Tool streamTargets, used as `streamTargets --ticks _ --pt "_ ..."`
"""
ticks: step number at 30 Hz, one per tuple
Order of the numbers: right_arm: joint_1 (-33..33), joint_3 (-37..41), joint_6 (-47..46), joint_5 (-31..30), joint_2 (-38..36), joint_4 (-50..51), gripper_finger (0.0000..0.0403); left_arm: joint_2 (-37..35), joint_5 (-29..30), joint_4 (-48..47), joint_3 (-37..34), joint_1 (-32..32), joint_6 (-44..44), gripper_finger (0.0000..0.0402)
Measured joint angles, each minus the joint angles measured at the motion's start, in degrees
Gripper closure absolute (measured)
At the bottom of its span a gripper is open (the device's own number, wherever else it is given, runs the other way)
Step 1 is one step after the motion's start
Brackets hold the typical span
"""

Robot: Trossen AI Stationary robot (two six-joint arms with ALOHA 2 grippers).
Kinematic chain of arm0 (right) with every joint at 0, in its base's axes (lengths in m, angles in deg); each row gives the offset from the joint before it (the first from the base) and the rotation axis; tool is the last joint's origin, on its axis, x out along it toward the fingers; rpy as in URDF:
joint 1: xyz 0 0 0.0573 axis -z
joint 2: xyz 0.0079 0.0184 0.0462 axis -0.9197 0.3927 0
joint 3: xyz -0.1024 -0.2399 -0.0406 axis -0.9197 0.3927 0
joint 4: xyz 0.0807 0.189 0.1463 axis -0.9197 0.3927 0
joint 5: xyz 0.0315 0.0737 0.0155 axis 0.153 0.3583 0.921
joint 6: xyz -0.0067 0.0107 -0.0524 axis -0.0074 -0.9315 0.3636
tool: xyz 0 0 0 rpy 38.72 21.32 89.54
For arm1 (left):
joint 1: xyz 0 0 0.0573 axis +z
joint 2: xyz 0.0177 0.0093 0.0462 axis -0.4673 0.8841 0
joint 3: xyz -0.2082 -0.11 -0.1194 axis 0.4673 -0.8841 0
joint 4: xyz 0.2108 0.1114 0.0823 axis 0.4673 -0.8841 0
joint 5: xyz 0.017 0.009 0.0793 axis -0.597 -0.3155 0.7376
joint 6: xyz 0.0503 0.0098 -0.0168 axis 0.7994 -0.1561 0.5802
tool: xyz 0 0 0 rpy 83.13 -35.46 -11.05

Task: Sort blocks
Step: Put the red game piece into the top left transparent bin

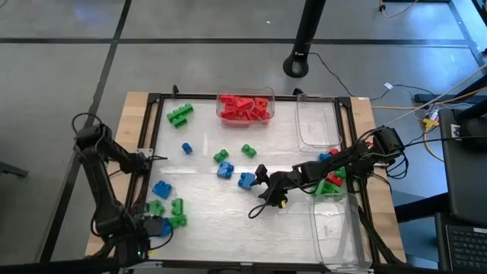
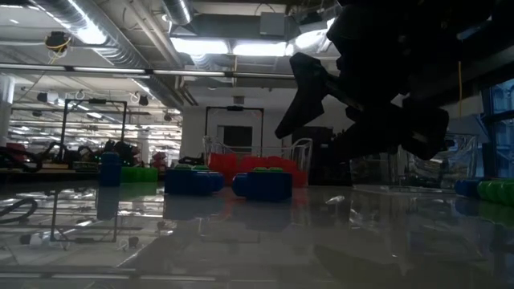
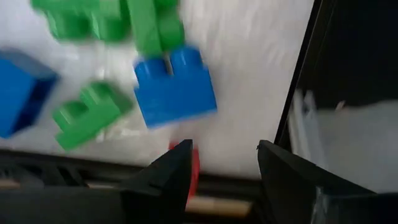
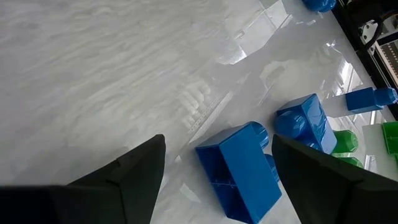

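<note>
My right gripper point(image 1: 257, 176) sits mid-table, fingers spread with nothing between them. A blue brick point(image 4: 244, 169) lies just ahead of its fingertips, slightly off to one side, resting on the white table point(image 1: 205, 221); a second blue brick point(image 4: 305, 122) is just beyond it. From above I see these as the two blue bricks beside the gripper's tip.

My left gripper point(image 3: 221, 163) is moving at the near left corner, fingers parted and holding nothing. Ahead of it lies another blue brick point(image 3: 175, 87), with green bricks point(image 3: 90, 114) around it and a red piece point(image 3: 194, 167) just behind one finger.

Beyond the right gripper, at the far edge, a clear bin point(image 1: 245, 107) holds red bricks point(image 1: 242, 105). A green cluster point(image 1: 179, 114) sits beside it. I can read no writing or labels anywhere.
</note>
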Motion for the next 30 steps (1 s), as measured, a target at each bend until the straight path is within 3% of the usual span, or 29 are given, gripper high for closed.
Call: streamTargets --ticks 5,21,30 --pt "0.0 0.0 0.0 0.0 0.0 0.0 0.011 3.7 -4.4 0.0 0.0 -2.2 1.9 0.0231" --pt "0.0 0.0 0.0 0.0 0.0 -1.5 0.011 7.7 -4.5 -5.1 0.0 -3.8 5.1 0.0231" --pt "0.0 0.0 0.0 0.0 0.0 -1.4 0.011 7.7 -4.6 -1.5 -4.0 -5.3 1.3 0.0231"
